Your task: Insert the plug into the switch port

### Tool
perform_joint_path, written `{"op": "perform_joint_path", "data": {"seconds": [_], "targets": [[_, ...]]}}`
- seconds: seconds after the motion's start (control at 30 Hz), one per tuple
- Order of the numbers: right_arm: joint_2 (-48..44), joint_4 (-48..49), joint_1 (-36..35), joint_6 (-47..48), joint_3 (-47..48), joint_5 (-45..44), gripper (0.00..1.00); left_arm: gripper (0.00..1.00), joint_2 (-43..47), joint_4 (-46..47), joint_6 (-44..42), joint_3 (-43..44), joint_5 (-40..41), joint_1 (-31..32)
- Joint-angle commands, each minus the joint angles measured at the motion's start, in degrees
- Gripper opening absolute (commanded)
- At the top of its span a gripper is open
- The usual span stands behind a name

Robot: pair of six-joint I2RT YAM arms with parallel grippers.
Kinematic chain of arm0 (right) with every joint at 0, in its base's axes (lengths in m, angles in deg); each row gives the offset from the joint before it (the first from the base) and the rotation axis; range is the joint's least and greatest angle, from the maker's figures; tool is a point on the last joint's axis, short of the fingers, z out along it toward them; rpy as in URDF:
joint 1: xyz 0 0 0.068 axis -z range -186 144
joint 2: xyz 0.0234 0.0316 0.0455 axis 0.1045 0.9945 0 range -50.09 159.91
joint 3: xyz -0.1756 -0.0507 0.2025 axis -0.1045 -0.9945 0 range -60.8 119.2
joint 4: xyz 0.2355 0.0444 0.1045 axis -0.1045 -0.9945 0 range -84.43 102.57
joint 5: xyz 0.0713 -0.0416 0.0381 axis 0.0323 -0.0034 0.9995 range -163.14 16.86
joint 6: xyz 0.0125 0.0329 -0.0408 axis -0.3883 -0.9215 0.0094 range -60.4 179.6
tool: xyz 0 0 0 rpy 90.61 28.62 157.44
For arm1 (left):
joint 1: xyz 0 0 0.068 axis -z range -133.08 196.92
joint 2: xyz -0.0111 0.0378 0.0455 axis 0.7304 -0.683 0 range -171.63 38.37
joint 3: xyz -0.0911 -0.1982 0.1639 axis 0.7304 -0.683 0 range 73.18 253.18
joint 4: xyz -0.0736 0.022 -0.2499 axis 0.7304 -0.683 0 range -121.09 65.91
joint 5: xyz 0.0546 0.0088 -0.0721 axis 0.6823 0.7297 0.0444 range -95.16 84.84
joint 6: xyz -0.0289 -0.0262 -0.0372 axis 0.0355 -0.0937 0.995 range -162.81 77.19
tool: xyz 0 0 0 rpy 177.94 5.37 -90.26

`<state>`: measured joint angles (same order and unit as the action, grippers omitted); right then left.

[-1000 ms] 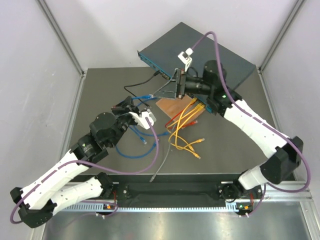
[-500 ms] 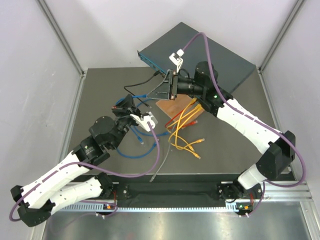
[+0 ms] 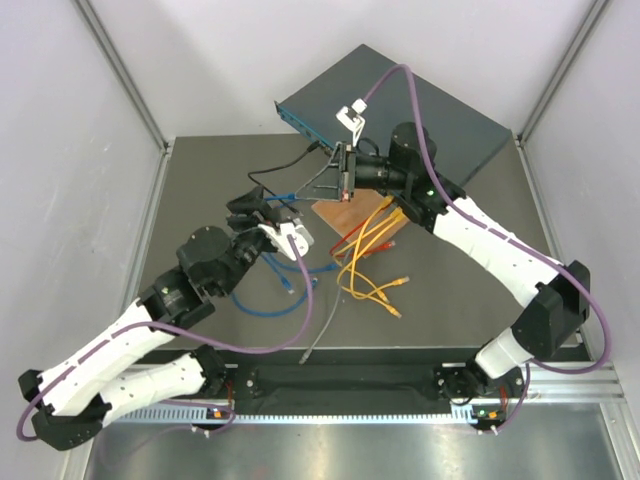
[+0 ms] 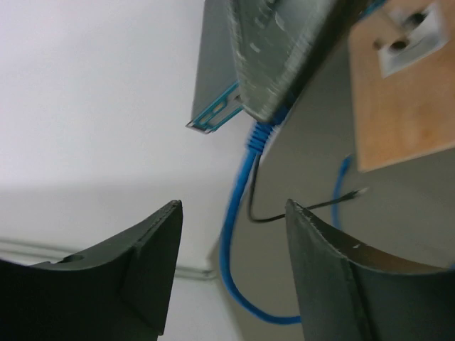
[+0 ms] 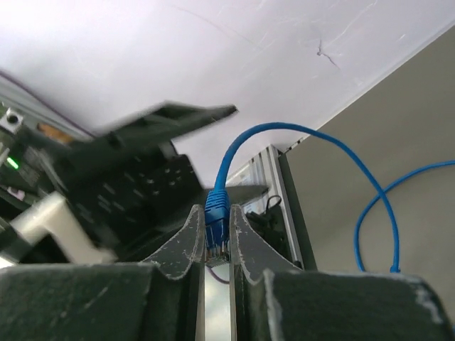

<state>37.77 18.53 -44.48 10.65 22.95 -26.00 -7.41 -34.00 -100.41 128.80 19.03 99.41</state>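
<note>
Two arm bases sit bolted to a metal rail (image 3: 340,384) at the near edge, and past it we see the dark grey tabletop (image 3: 470,290), matte and flat. Loose cables lie across its middle: a blue cable (image 3: 262,300) looping beside the left arm, and orange and yellow cables (image 3: 368,270) fanning nearward from a brown wooden board (image 3: 345,213). Left of the board, the left tool (image 4: 233,204) hangs with its fingers spread wide and nothing between them. Beyond the board, the right tool (image 5: 216,213) is closed narrowly on the blue plug (image 5: 215,201), whose cable arches away from the fingers. It is high above the tabletop, away from the switch (image 3: 420,95), which lies at an angle on the far end of the tabletop, its socket face turned toward the near left. The plug touches no port. Plain white walls (image 3: 230,50) with slanting metal posts (image 3: 120,70) close in the space behind.
</note>
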Motion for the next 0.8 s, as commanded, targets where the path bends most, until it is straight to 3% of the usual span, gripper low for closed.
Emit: {"op": "perform_joint_path", "data": {"seconds": [0.0, 0.03, 0.13, 0.2, 0.23, 0.33, 0.5, 0.77], "targets": [[-1.9, 1.5, 1.4, 5.8, 2.5, 4.5, 0.0, 0.67, -1.5, -14.6, 22.2, 13.0, -13.1, -2.6], [-2.0, 0.1, 2.5, 7.1, 2.5, 6.5, 0.0, 0.7, -2.2, -17.6, 31.1, 15.4, -16.5, -3.6], [-3.4, -2.5, 4.5, 12.2, 1.9, 10.4, 0.0, 0.7, -4.3, -25.8, 41.0, 21.6, -30.4, -6.4], [-4.3, -4.5, 5.0, 16.5, 1.3, 12.1, 0.0, 0.63, -4.8, -27.2, 42.8, 23.1, -35.8, -7.5], [-4.9, -5.2, 5.2, 18.1, 0.4, 13.4, 0.0, 0.54, -5.0, -28.0, 42.4, 23.6, -41.3, -7.6], [-7.6, -7.8, 5.0, 23.3, -2.1, 15.1, 0.0, 0.5, -6.2, -29.3, 42.7, 25.2, -49.4, -7.6], [-10.3, -12.2, 5.1, 26.8, -2.1, 15.6, 0.0, 0.49, -9.9, -31.2, 44.8, 28.8, -51.9, -7.8], [-14.9, -18.8, 4.2, 35.8, -3.1, 12.4, 0.0, 0.48, -10.8, -25.3, 48.9, 27.9, -53.4, -9.0]]}}
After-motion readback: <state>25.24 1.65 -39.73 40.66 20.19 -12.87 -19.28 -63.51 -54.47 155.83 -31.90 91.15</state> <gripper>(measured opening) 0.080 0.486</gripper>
